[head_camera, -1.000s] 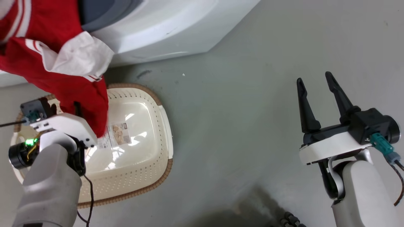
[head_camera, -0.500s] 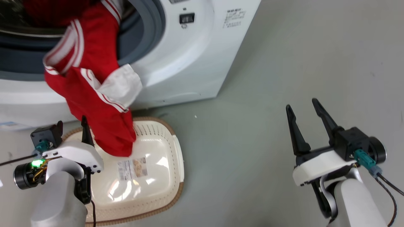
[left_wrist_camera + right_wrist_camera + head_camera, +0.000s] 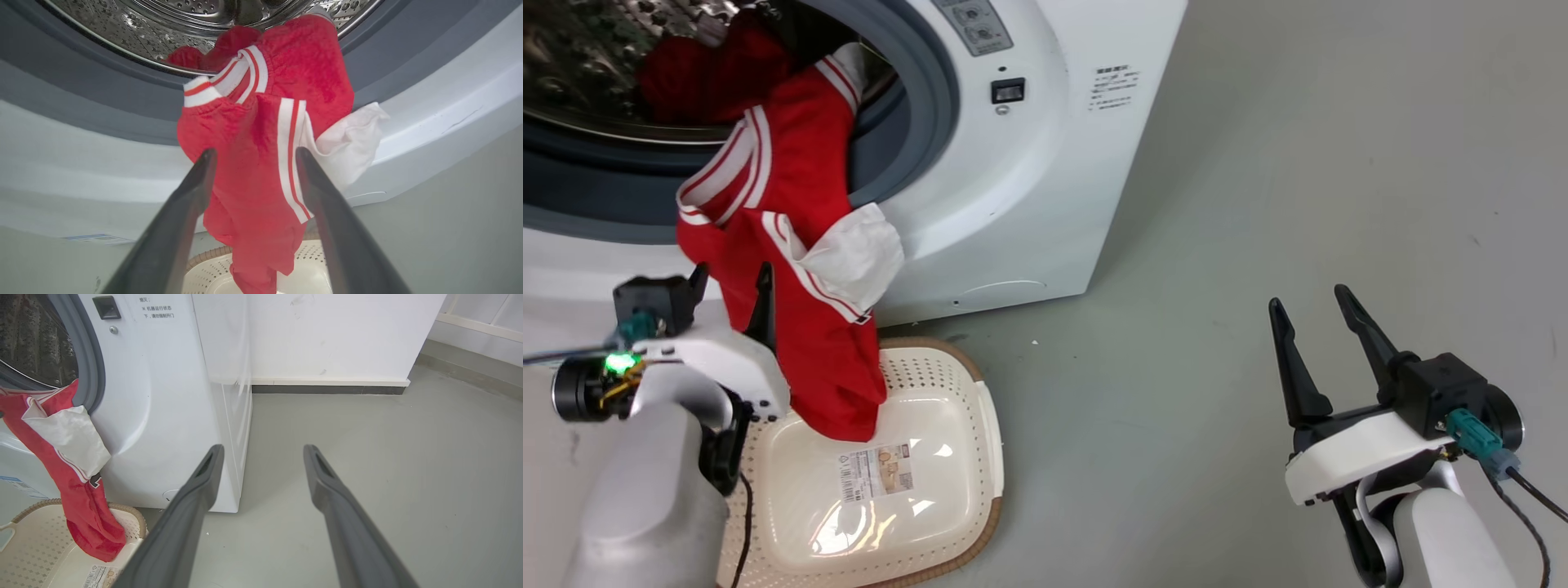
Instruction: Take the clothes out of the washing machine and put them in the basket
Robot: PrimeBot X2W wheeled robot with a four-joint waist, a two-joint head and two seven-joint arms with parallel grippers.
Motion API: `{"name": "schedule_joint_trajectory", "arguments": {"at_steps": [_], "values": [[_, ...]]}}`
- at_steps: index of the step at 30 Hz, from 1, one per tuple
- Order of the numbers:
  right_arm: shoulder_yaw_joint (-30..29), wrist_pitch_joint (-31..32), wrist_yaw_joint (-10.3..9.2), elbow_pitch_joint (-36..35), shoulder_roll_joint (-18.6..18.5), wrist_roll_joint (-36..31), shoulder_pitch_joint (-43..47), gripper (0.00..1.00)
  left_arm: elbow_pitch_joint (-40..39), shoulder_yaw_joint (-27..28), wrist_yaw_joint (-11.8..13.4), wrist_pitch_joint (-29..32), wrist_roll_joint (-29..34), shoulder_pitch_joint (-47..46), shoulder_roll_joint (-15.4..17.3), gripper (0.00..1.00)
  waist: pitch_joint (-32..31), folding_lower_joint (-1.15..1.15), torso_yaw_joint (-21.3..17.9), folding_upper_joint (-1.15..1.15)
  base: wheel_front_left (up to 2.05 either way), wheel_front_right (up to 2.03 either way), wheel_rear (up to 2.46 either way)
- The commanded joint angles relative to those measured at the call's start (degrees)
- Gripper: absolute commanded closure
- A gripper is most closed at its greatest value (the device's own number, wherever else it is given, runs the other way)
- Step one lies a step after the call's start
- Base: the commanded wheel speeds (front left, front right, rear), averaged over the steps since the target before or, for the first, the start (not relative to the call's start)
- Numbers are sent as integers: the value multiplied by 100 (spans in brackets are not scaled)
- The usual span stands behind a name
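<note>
Head view: the red, white-striped garment point(image 3: 792, 327) hangs from the washing machine point(image 3: 1029, 163) porthole, its lower end in the basket point(image 3: 984, 425). The left hand point(image 3: 732, 273) stands beside it, fingers apart. The camera has tilted upward since earlier.
Left wrist view: the garment hangs just beyond the spread fingers.
Right wrist view: the right hand point(image 3: 263, 447) is spread above the floor point(image 3: 408, 477).

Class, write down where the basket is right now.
In the head view, the basket sits on the floor at lower left, directly before the washing machine, the hanging red garment dipping into it.
</note>
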Motion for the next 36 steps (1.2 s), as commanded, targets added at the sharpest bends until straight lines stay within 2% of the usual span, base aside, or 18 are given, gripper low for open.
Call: {"name": "schedule_joint_trajectory", "arguments": {"at_steps": [1,2,3,8,17,26,27,28,29,36], "values": [[20,-49,-4,36,2,81,49,0,103,-87,-91,245,-42,-124,83,0,48,1,-82,0,0,0,0],[35,-63,-4,51,3,103,45,0,166,-135,-132,424,-53,-193,126,0,74,1,-121,0,0,0,0],[65,-117,-4,95,2,208,-24,0,348,-239,-212,940,-152,-394,264,0,195,1,-248,0,0,0,0],[101,-221,-4,188,3,323,-162,0,582,-284,-225,1322,-220,-623,465,0,457,1,-466,0,0,0,0],[208,-376,-4,369,3,490,-385,0,977,-213,77,1400,-190,-1157,651,0,903,1,-718,0,0,0,0],[275,-478,-4,548,2,576,-506,0,1225,-179,301,1148,-197,-1604,774,0,958,1,-766,0,0,0,0],[277,-485,-4,566,2,583,-511,0,1257,-188,306,1126,-198,-1630,770,34,950,1,-763,0,0,0,0],[277,-495,-4,584,2,585,-512,0,1285,-202,295,1097,-205,-1628,755,85,937,1,-757,0,0,0,0],[272,-492,-4,607,2,580,-513,0,1311,-212,285,1077,-219,-1614,722,100,915,1,-748,0,0,0,0],[237,-516,-4,704,2,520,-461,0,1428,-227,292,755,-289,-1296,554,100,662,1,-650,0,0,0,0]]}}
